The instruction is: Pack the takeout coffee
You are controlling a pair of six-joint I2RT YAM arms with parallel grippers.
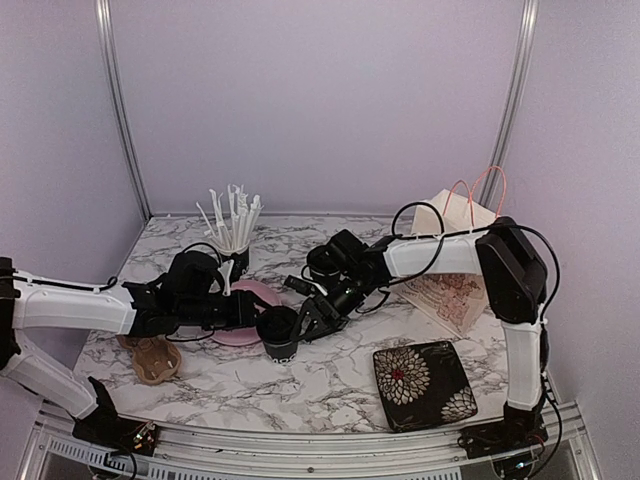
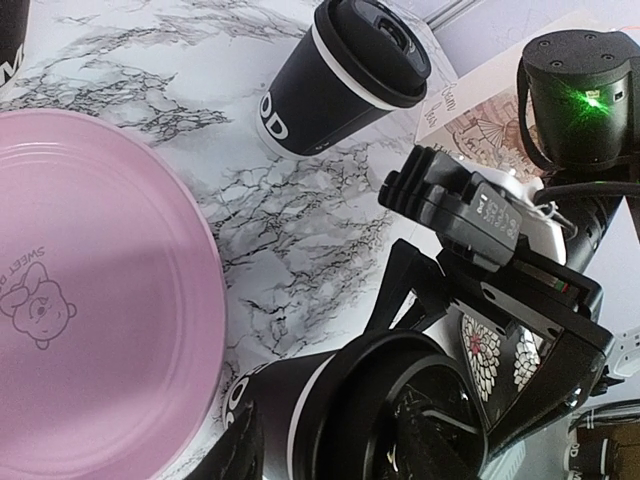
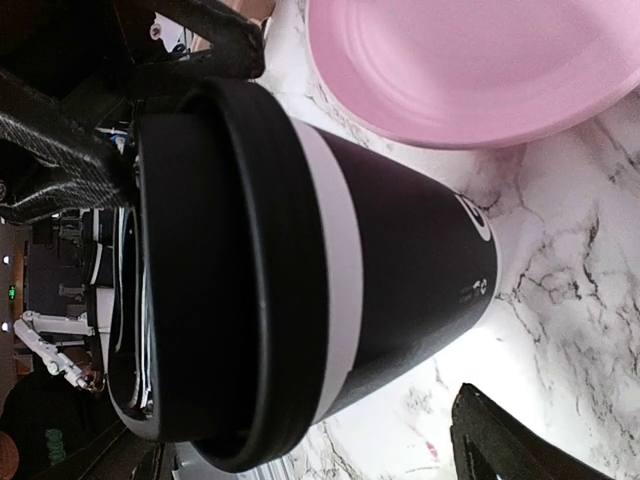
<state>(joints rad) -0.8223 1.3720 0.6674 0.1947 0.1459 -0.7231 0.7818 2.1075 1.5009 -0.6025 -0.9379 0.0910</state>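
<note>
One takeout coffee cup (image 1: pixel 279 337), black with a white band and a black lid, stands upright at mid-table. My left gripper (image 1: pixel 260 318) is part shut near it on the left; in the left wrist view the cup (image 2: pixel 330 410) shows at the bottom of the frame. My right gripper (image 1: pixel 309 317) is open beside the cup on the right. In the right wrist view the cup (image 3: pixel 300 260) fills the frame and one finger (image 3: pixel 500 440) stands apart from it. A second lidded cup (image 1: pixel 324 263) (image 2: pixel 335 80) stands farther back, under the right wrist.
A pink plate (image 1: pixel 256 293) lies just left of the mid-table cup. A black cup of white sticks (image 1: pixel 232 248) stands at the back. A brown pulp carrier (image 1: pixel 155 358) lies front left, a paper bag (image 1: pixel 452 285) stands right, a floral black tray (image 1: pixel 425 385) front right.
</note>
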